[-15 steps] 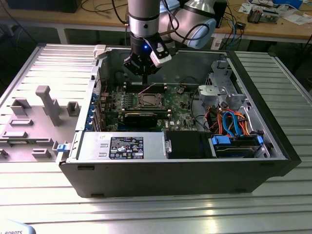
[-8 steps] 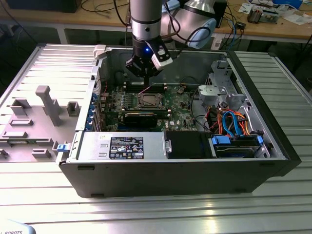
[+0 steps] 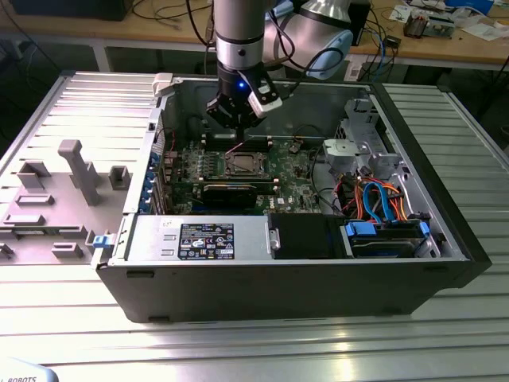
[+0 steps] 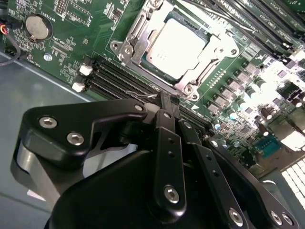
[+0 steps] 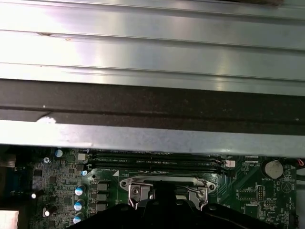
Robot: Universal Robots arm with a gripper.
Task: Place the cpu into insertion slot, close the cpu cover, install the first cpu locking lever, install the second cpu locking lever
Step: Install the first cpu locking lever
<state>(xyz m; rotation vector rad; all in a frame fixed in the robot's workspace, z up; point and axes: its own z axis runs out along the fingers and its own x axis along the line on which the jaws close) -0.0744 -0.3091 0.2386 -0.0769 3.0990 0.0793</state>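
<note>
Second wrist view gives you the clearest look: the cpu (image 4: 175, 42) sits flat in the insertion slot (image 4: 143, 62), its dull silver top showing through the window of the cpu cover (image 4: 215, 47), which lies down over it with screws at the corners. Around the socket you see the green motherboard (image 4: 71, 33), dark memory slots (image 4: 119, 81) just beside the frame, and a round coin battery (image 4: 38, 27) further off. Your gripper (image 4: 167, 101) hangs just above the memory slots at the socket's edge; its black fingers (image 4: 164, 138) are drawn together at the tips and hold nothing. From the exterior view, you find the gripper (image 3: 237, 137) inside the open computer case (image 3: 278, 278), just above the socket (image 3: 241, 165), with a grey parts tray (image 3: 56, 199) lying on the exterior view's left of the case, on the ribbed metal table (image 3: 254, 342).
</note>
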